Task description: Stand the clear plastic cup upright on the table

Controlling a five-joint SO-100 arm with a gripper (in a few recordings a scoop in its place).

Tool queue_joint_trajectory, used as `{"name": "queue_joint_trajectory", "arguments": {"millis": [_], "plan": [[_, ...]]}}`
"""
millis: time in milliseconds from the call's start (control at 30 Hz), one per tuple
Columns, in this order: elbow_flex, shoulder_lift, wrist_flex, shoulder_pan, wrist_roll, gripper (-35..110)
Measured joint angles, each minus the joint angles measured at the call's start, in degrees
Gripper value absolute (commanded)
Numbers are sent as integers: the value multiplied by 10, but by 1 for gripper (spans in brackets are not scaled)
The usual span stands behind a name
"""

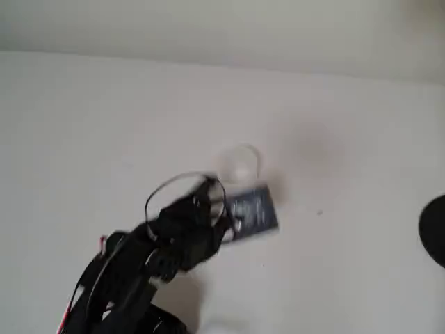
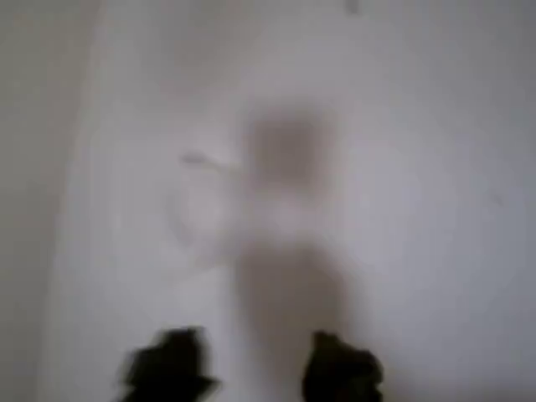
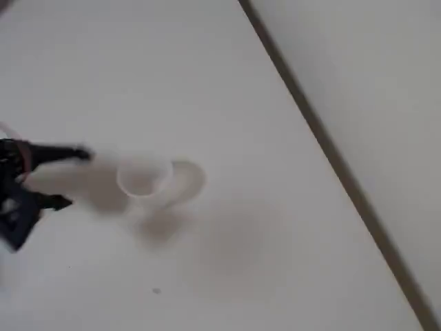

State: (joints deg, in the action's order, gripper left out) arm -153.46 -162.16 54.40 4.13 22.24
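I am seeing 1 clear plastic cup (image 3: 146,177) and 1 gripper (image 3: 67,178), both on or over the table (image 3: 207,76). In the fixed view the cup is sitting left of centre, its round rim facing up, so it is looking upright, though blur is keeping me from being sure. The gripper is hovering at the left edge, its 2 fingertips (image 3: 81,154) spread apart with bare table between them, just beside the cup and not touching it. In the overhead view the cup (image 1: 238,164) is showing faintly above centre, beyond the black gripper head (image 1: 208,202). 1 dark round object (image 1: 434,229) is lying at the right edge, well apart. The wrist view is too blurred for detail; 2 dark fingertips (image 2: 172,364) are showing at the bottom.
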Motion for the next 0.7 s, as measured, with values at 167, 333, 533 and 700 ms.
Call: {"name": "queue_joint_trajectory", "arguments": {"millis": [167, 333, 533, 700], "plan": [[-33, -100, 118, -1, -78, 0], [-93, -220, 162, -1, -117, 0], [-143, -249, 178, -1, -126, 0], [-170, -262, 169, 11, -139, 0]]}}
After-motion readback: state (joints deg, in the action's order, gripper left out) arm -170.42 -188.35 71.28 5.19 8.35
